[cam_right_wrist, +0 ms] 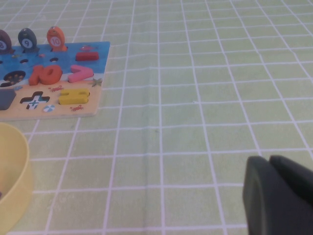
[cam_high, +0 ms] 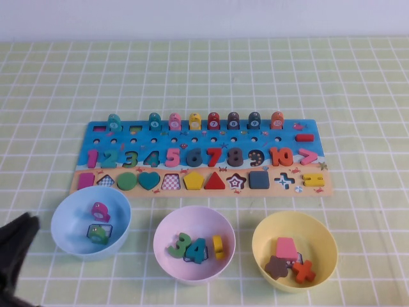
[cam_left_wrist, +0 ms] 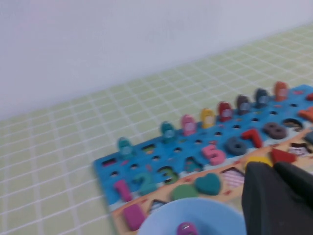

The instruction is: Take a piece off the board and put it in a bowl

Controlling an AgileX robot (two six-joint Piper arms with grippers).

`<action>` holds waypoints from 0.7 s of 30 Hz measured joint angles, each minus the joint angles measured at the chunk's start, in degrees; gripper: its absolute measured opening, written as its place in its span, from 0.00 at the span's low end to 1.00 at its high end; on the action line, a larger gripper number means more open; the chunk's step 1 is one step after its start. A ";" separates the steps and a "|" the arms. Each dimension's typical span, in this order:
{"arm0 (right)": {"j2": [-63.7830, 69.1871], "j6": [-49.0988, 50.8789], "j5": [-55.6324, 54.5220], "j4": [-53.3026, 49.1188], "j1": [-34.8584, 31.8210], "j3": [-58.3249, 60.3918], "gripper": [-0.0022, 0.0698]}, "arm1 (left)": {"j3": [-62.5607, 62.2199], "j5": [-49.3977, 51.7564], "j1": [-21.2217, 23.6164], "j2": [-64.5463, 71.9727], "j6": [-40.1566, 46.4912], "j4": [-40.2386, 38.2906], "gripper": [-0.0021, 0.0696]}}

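The green numeral "3" point(cam_high: 179, 245) lies in the pale pink-lilac bowl point(cam_high: 194, 212), next to a teal "4" point(cam_high: 197, 250) and a small yellow piece. The board point(cam_high: 192, 137) lies behind the bowls; its "3" slot point(cam_high: 131, 158) is filled. The board also shows in the left wrist view point(cam_left_wrist: 142, 162) and in the right wrist view point(cam_right_wrist: 73, 51). My left gripper point(cam_high: 25, 225) point(cam_left_wrist: 271, 167) is shut and empty at the near left, beside the light blue bowl. My right gripper point(cam_right_wrist: 269, 159) is shut and empty over bare cloth right of the board; the high view does not show it.
A light blue bowl point(cam_high: 64, 211) point(cam_left_wrist: 195, 215) with two small pieces stands front left. A yellow bowl point(cam_high: 294, 217) point(cam_right_wrist: 14, 166) with several pieces stands front right. Coloured pegs, numerals and shapes fill the board. A green checked cloth covers the table.
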 joint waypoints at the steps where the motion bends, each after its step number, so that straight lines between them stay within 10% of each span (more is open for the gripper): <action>1: 0.00 0.00 0.00 0.00 0.00 0.00 0.01 | 1.24 -0.10 1.39 -2.07 0.10 0.08 0.03; 21: 0.00 0.00 0.00 0.00 0.00 0.00 0.01 | 13.22 10.84 23.95 -21.91 0.25 -3.14 0.02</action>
